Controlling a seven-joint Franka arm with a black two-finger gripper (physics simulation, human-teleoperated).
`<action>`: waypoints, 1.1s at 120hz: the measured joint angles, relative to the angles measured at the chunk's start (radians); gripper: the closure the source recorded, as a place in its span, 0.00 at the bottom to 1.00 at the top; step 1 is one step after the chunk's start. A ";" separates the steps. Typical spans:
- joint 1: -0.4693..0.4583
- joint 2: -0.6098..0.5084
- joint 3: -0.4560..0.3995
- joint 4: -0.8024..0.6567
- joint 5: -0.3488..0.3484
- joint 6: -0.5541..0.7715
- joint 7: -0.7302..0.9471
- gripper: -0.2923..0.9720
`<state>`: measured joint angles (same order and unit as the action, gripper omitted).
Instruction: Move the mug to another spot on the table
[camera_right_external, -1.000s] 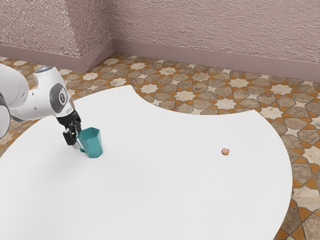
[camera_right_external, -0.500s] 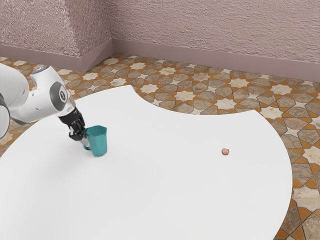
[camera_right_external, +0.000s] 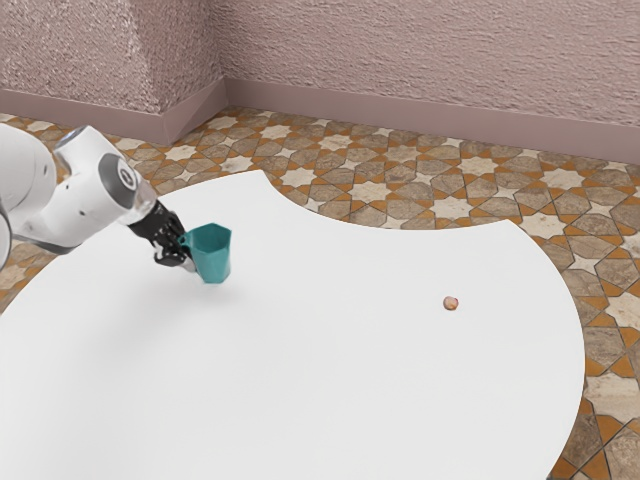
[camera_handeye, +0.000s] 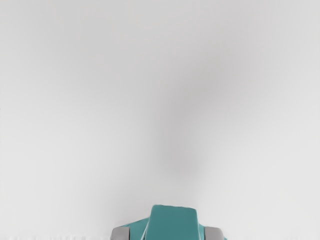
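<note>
Exterior view: arm (camera_right_external: 70, 190) comes in from the exterior view's left over the white table (camera_right_external: 350, 380). Landmark is the small brown ball (camera_right_external: 452, 302) on the table. The teal mug (camera_right_external: 212, 255) is well apart from the ball, toward the exterior view's left and slightly farther back. It is tilted, mouth up; can't tell if its base touches the table. The gripper (camera_right_external: 180, 250) is on the mug's side facing away from the ball, fingers pinching the mug there.

Wrist view: a teal piece of the mug (camera_handeye: 172, 222) sits right under the hand, with grey pads (camera_handeye: 118, 234) touching it on both sides, so the grip is confirmed. Beyond it is bare table (camera_handeye: 150, 75) with a soft grey shadow (camera_handeye: 195, 100).
</note>
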<state>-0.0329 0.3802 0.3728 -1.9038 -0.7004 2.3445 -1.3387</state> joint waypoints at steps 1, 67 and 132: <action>-0.001 -0.001 0.000 -0.001 -0.002 0.000 0.002 0.78; -0.051 -0.216 -0.082 -0.312 -0.038 0.027 0.061 0.82; -0.071 -0.237 -0.112 -0.413 -0.081 0.059 0.076 0.86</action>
<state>-0.1041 0.1429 0.2611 -2.3168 -0.7816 2.4036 -1.2625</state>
